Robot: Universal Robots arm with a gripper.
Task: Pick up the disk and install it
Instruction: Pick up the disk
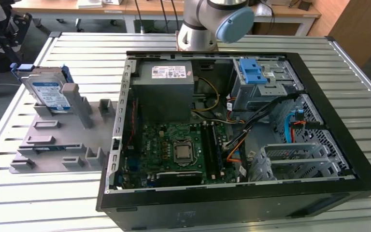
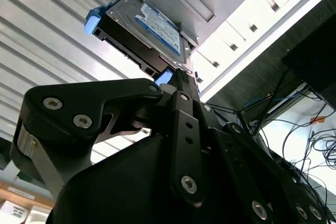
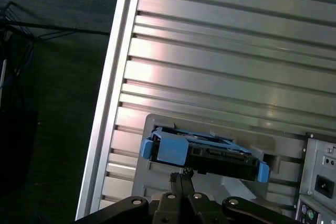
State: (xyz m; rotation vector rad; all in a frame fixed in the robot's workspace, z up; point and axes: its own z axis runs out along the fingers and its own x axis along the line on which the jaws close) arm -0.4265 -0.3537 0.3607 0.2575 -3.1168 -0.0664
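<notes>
disk upright in grey holder, blue bracket in open PC case

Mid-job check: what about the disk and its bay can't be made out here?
1. Disk lower part: exterior view, grey holder posts cover it.
2. Disk near end: second wrist view, the pincer blocks it.
3. Drive bay inside: exterior view, blue bracket and cables hide it.

The arm is cut off by the exterior view's top edge. A grey stand hides the lower part of the disk.
</notes>
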